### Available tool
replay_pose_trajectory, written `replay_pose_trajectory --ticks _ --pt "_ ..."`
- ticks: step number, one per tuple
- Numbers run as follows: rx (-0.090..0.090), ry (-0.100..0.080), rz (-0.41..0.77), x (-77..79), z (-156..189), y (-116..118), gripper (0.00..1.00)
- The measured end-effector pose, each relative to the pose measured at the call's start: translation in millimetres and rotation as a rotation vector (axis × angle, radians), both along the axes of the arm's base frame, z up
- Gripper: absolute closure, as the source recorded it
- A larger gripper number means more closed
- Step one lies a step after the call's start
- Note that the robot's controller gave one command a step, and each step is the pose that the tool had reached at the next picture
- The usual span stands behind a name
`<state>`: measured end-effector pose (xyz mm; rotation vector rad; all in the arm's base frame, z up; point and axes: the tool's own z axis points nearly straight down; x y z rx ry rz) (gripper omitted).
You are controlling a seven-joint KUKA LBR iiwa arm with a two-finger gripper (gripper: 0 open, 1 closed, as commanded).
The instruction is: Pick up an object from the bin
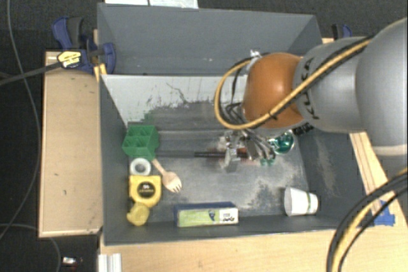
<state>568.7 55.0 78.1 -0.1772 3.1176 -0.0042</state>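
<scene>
- At the 9 o'clock side of the bin stands a green studded block. Toward 8 o'clock lie a white tape roll, a yellow tape measure, a small wooden fork and a yellow lump whose kind I cannot make out.
- At 6 o'clock a long green-and-white box lies flat along the near wall.
- The gripper is low over the floor near the bin's middle. A thin dark rod lies at its 9 o'clock, either touching it or just beside it.
- Whether the gripper is spread, pressed together or pinching anything I cannot tell. The orange wrist cover and cables overhang it, and its metal parts run together.
- At its 3 o'clock is a shiny teal-green thing, partly hidden by the arm and of unclear kind.
- Toward the bin's 4 o'clock a white cup with a green band lies on its side, well apart.
- The pick is probably the rod or the teal-green thing. A good grasp would centre on one, straddle its narrow width, close fully and then lift straight up, clear of the other.
</scene>
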Motion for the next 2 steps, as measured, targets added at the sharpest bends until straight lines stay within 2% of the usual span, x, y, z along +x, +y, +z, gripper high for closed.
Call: replay_pose_trajectory --ticks 1,2 --pt "0.0 0.004 0.01 -12.0 58 -2 1.0" --pt "0.0 0.006 -0.006 -7.7 135 -8 1.0"
